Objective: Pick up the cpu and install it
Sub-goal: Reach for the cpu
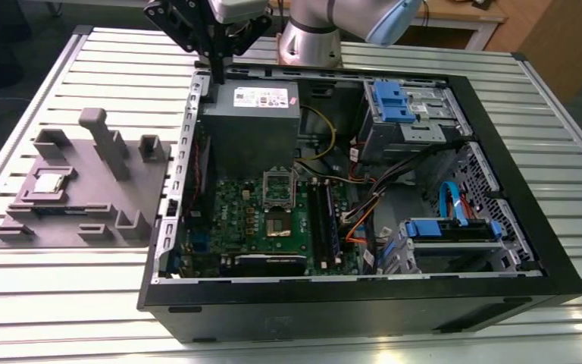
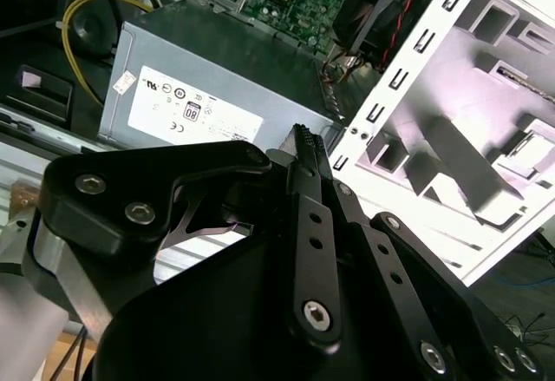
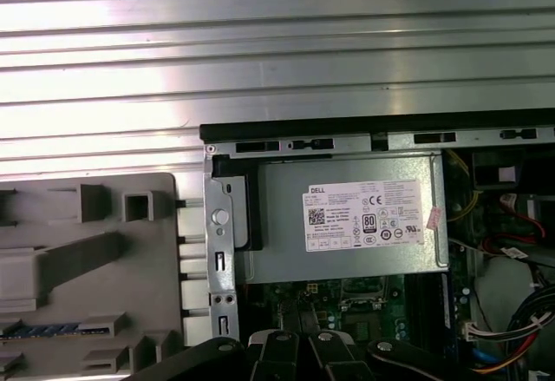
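The cpu [image 1: 48,183], a small silver square, lies flat on the grey moulded plate [image 1: 99,201] at the exterior view's left, outside the computer case. My gripper [image 1: 215,70] hangs over the far left corner of the open case [image 1: 372,303], above the edge of the grey power supply box [image 1: 251,121], well away from the cpu. Its black fingers [image 2: 303,147] are pressed together with nothing between them. The green motherboard [image 1: 270,220] lies in the case, with the metal-framed socket [image 1: 279,187] near its middle. Both wrist views show the power supply box [image 3: 347,216] below the gripper.
The case stands on a ribbed metal table [image 1: 69,318]. Inside it are blue drive brackets [image 1: 397,102], a blue-handled drive bay [image 1: 453,227] and loose cables [image 1: 362,216]. Upright blocks [image 1: 104,140] rise from the plate near the cpu. The arm's base [image 1: 306,42] stands behind the case.
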`<state>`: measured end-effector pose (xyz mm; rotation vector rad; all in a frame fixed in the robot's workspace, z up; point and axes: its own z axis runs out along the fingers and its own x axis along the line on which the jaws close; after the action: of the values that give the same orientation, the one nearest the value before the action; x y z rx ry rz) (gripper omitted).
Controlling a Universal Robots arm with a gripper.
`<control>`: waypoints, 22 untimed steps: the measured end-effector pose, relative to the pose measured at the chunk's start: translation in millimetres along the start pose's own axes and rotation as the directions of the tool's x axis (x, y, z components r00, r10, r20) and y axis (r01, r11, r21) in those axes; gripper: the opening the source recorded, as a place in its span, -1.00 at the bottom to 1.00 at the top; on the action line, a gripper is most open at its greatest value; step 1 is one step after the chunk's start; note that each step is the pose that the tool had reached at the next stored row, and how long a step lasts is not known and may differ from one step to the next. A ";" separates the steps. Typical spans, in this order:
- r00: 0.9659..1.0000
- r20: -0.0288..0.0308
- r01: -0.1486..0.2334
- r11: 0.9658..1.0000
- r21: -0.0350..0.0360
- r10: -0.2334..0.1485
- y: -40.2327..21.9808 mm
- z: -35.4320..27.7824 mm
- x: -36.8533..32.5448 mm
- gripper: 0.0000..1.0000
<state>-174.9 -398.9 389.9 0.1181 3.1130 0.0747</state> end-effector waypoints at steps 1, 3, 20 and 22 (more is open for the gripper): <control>1.000 0.000 0.000 1.000 0.000 0.000 0.0 0.0 0.2 -0.80; 1.000 0.000 0.000 1.000 0.000 0.000 -0.1 0.1 0.7 -0.80; 1.000 -0.001 0.000 1.000 0.000 0.000 -0.4 1.0 4.1 -0.80; 1.000 -0.001 0.000 1.000 0.000 0.000 -0.4 1.1 4.6 -0.80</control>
<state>-179.5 -398.9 388.7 0.1182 3.1142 0.0747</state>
